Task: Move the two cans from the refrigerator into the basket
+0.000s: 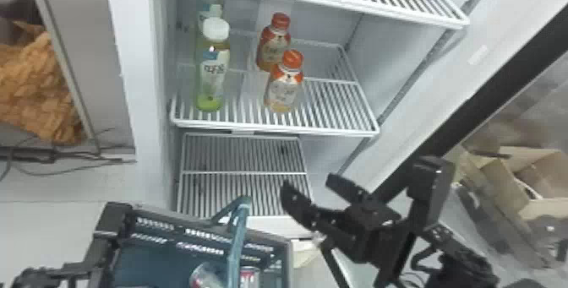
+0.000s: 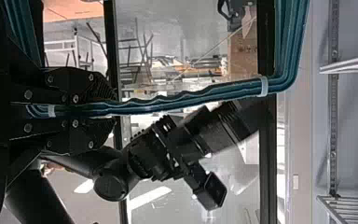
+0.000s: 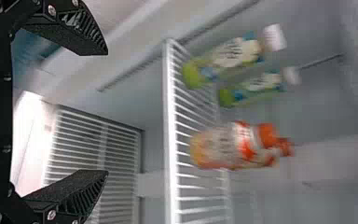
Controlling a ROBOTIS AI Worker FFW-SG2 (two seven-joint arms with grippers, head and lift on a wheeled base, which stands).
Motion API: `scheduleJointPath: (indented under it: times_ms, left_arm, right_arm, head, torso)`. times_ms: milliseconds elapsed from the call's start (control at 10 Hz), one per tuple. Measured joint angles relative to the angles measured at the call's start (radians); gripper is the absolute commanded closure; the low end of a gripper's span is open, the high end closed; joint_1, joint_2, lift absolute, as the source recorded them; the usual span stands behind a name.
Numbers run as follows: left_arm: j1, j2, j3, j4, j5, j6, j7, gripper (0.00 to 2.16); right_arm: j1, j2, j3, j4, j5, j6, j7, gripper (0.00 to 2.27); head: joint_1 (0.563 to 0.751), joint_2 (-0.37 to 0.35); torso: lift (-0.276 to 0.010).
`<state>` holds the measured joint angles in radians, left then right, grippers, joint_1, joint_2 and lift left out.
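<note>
In the head view my right gripper (image 1: 309,185) is open in front of the lower refrigerator shelves, with nothing between its fingers. The right wrist view shows the same gripper (image 3: 103,112) with its fingers wide apart. At the bottom of the head view, one can (image 1: 206,276) and a second can (image 1: 249,276) lie inside the dark basket (image 1: 284,244), partly cut off by the picture's edge. A teal handle (image 1: 237,236) crosses over them. In the left wrist view my left gripper (image 2: 81,110) is shut on the teal handle (image 2: 186,99).
Two orange-capped bottles (image 1: 282,91) and white-capped green bottles (image 1: 211,76) stand on the middle shelf (image 1: 329,105) of the refrigerator. A bare wire shelf (image 1: 243,173) lies lower down. The refrigerator's side wall (image 1: 154,97) borders the opening. Cardboard boxes (image 1: 498,177) stand at the right.
</note>
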<state>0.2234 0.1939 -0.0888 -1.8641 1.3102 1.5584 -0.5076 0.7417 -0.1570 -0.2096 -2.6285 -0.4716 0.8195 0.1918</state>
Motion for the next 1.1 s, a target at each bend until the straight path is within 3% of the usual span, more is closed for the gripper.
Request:
scheduleJointPath:
  times_ms: [500, 1100]
  left_arm:
    - [0.002, 0.003, -0.007, 0.000, 0.002, 0.000, 0.000, 1.21]
    - [0.004, 0.001, -0.007, 0.000, 0.002, 0.000, 0.000, 1.21]
  right_arm:
    - [0.017, 0.004, 0.046, 0.112, 0.052, -0.497, -0.054, 0.12]
    - [0.037, 0.002, 0.085, 0.175, 0.109, -0.796, -0.132, 0.12]
  head:
    - [0.695, -0.350]
    - [0.695, -0.350]
  torso:
    - [-0.266]
    - [-0.266]
